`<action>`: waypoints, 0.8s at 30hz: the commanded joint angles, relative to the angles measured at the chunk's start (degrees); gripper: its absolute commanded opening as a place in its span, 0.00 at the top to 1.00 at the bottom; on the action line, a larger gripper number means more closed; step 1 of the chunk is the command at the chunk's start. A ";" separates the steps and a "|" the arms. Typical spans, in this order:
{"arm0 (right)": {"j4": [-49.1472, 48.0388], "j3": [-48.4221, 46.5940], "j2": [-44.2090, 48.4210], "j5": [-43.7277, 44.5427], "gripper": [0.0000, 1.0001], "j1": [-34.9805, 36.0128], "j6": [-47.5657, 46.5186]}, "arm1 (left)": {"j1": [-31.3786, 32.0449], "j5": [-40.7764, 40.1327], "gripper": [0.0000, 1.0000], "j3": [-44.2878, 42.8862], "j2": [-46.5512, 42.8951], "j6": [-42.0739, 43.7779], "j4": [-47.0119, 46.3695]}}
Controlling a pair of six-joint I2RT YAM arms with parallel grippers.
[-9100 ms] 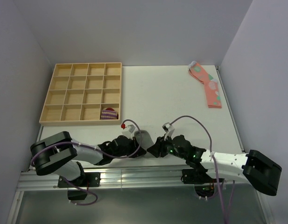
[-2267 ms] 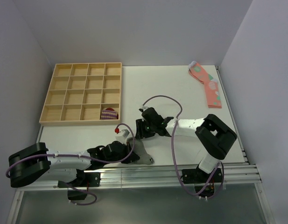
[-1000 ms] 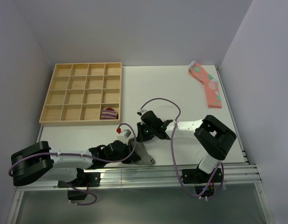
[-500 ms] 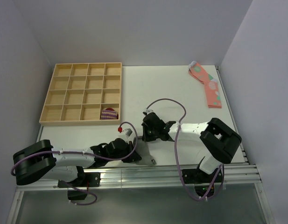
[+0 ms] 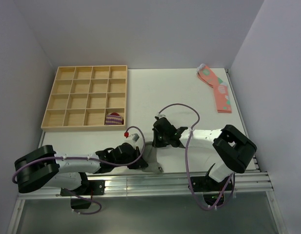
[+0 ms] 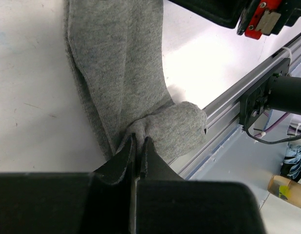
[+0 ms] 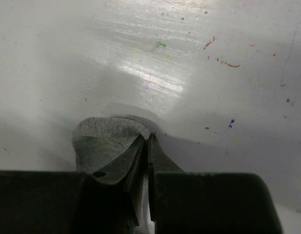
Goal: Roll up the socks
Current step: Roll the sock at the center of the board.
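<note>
The grey sock (image 5: 152,157) lies near the table's front edge, stretched between my two grippers. In the left wrist view the sock (image 6: 122,68) runs away from the camera, and its near end bunches into a lump by the metal rail. My left gripper (image 6: 138,142) is shut on a fold of that bunched end; from above it (image 5: 142,164) sits at the sock's near end. My right gripper (image 7: 147,138) is shut on the edge of the sock's rounded far end (image 7: 105,139); from above it (image 5: 154,142) is low over the table.
A wooden compartment tray (image 5: 85,97) stands at the back left, with a small purple-striped bundle (image 5: 113,118) in one front cell. Pink spotted socks (image 5: 216,88) lie at the back right. The aluminium rail (image 5: 140,181) runs along the front edge, right beside the sock.
My right gripper has moved lower and a little toward the back, and has closed on the sock's far end. The left gripper has barely moved, still pinching the near end.
</note>
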State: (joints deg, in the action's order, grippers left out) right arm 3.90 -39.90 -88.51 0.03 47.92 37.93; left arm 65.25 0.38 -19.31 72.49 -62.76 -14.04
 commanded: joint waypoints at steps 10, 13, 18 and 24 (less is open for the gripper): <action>-0.47 -1.94 1.06 2.78 0.80 -1.87 -2.86 | -5.21 5.68 1.00 -0.02 6.52 5.37 11.32; -1.87 -0.27 2.54 2.87 0.67 -1.95 -2.25 | -6.27 6.21 1.00 -1.33 7.14 6.68 12.81; -3.64 2.28 6.24 2.08 0.49 -1.95 -2.16 | -7.33 6.65 1.00 -3.80 8.11 9.24 15.89; -6.18 5.96 16.60 0.24 0.49 -1.87 -1.99 | -8.30 7.26 1.00 -5.12 10.04 10.12 16.86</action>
State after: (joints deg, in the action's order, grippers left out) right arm 2.02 -35.68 -77.54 0.40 46.35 36.12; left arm 57.60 10.94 -26.13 79.42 -57.41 -7.81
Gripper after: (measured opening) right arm 0.513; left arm 0.042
